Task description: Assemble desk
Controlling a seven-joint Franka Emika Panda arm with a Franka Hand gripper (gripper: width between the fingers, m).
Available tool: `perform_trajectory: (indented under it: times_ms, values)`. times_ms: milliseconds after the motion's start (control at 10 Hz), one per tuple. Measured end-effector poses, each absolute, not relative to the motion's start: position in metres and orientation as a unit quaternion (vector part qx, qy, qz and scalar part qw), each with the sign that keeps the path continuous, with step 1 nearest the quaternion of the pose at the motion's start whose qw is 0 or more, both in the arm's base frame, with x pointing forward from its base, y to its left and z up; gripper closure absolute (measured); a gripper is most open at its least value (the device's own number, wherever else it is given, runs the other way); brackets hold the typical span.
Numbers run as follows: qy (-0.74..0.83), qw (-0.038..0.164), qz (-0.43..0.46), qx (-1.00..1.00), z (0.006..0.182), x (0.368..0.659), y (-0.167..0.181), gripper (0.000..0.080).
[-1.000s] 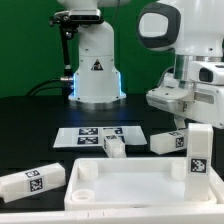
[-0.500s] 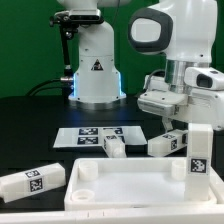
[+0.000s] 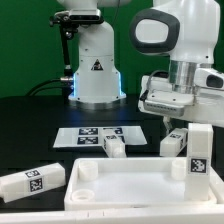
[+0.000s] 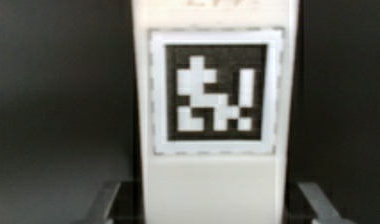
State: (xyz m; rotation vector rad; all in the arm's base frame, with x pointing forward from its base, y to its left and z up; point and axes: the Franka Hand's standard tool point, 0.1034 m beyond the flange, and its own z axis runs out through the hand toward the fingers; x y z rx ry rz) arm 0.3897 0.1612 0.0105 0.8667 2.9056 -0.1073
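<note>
The arm's jaws are gripping a blocky white plastic leg [image 3: 175,143] with a black-and-white tag, clamping it across its width at one end, so its long axis is running out ahead of them. It is hanging just behind the large flat white top [image 3: 130,185], beside the upright leg [image 3: 198,152] on the exterior view's right.

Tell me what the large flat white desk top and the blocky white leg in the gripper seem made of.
Flat white desk top: probably moulded plastic, matte, uniform white with rounded socket rims. Blocky white leg: likely same plastic; its tag looks like printed paper.
</note>
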Motion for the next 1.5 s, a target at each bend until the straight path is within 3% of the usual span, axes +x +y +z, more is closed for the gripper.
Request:
perform_trajectory:
  times_ms: [100,200,300,400,500,700,900,1500]
  values:
    - [0.956,0.054,-0.035,0.288,0.011,0.390,0.161,0.0515]
    - [0.955,0.054,-0.035,0.288,0.011,0.390,0.160,0.0261]
    - [0.954,0.054,-0.035,0.292,0.011,0.390,0.160,0.0261]
    - [0.951,0.055,-0.034,0.302,0.012,0.390,0.160,0.0184]
    - [0.950,0.061,-0.032,0.304,0.020,0.394,0.160,0.0158]
    - [0.930,0.080,-0.039,0.357,0.041,0.411,0.155,0.0151]
    - [0.912,0.097,-0.041,0.396,0.052,0.432,0.156,0.0150]
    - [0.773,0.103,-0.014,0.626,0.051,0.443,0.144,0.0150]
